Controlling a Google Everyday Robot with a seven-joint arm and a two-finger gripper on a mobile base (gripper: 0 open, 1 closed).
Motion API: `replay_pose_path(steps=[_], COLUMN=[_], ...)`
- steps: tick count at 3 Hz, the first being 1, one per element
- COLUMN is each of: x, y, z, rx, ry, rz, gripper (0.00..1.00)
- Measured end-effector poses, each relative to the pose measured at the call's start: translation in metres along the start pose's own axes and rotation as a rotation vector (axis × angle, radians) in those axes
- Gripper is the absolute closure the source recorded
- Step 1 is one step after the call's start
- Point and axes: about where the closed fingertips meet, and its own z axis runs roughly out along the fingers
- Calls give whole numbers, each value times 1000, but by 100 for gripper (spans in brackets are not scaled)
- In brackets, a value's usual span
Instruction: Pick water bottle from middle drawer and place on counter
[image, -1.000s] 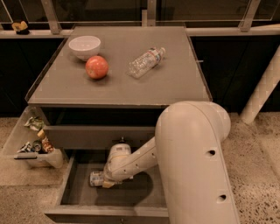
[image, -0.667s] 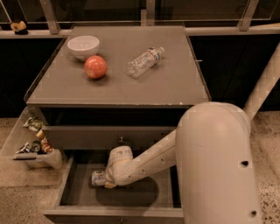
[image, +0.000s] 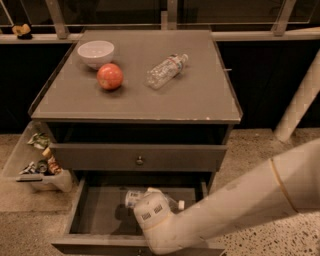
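Note:
The water bottle (image: 134, 198) is held on its side above the open drawer (image: 97, 212), white label to the left and white cap (image: 181, 204) to the right. My gripper (image: 150, 201) is above the drawer, shut on the bottle, mostly hidden behind my white wrist (image: 152, 216). My arm crosses in from the lower right. The grey counter (image: 200, 102) is above.
On the counter are a white bowl (image: 96, 53), a red apple (image: 110, 76) and a slim ribbed clear bottle (image: 166, 71) lying on its side. The drawer above (image: 139, 158) is closed. A clear bin of clutter (image: 35, 167) stands on the floor to the left.
My wrist has moved right and toward the drawer's front. The bottle now shows further right, above the drawer. My upper arm has swung out to the right.

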Motion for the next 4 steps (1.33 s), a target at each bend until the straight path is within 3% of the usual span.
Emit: replay_pose_path(steps=[1, 2, 3, 4], x=[-8, -11, 0, 36], y=[-5, -4, -20, -34], z=[-30, -26, -46, -94], rx=[83, 75, 99, 121], ry=[6, 2, 6, 20], rz=[15, 21, 39, 79], gripper=[100, 100, 100, 100])
